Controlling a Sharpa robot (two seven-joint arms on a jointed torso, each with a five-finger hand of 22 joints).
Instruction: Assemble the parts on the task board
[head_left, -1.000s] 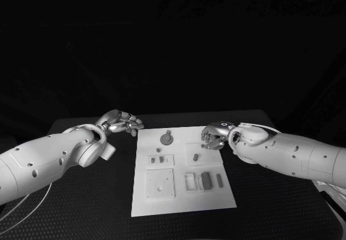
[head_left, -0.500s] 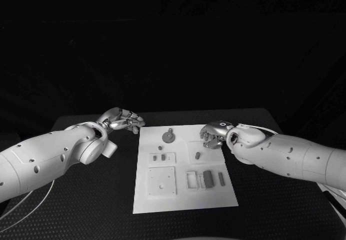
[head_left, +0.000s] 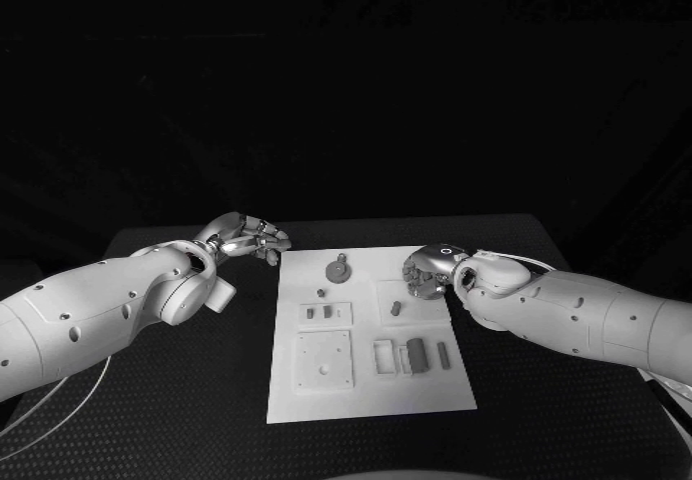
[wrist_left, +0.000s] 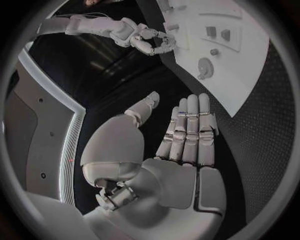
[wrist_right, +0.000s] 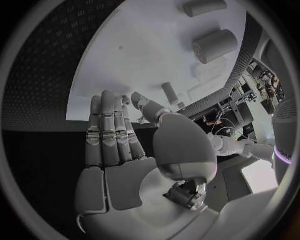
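Head view, with both wrist views. The task board (head_left: 368, 340) lies flat in the middle of the black table (head_left: 173, 400), its short edges toward and away from the robot. The left robot hand (head_left: 248, 238) hovers off the board's far left corner, over bare table; in the left wrist view its fingers (wrist_left: 189, 131) lie straight and side by side with the thumb apart, and it holds nothing. The right robot hand (head_left: 428, 273) hangs at the board's far right edge, above a square recess; in the right wrist view its fingers (wrist_right: 107, 131) are likewise extended and empty.

Step in hand, by judgement: approach, before any first grasp. No part is lifted. The round disc part (head_left: 338, 269) sits near the far edge; a small upright part (head_left: 397, 310) stands in the square recess just under the right hand; two small parts (head_left: 323, 312) rest in a rectangular tray, and a row of slender parts (head_left: 415, 355) stands beside the square base plate (head_left: 323, 362).

The next move likely calls for the right hand to descend and pinch the upright part. Obstacles: none between hand and part; the neighbouring parts stand close together, so a wide grasp may disturb them.
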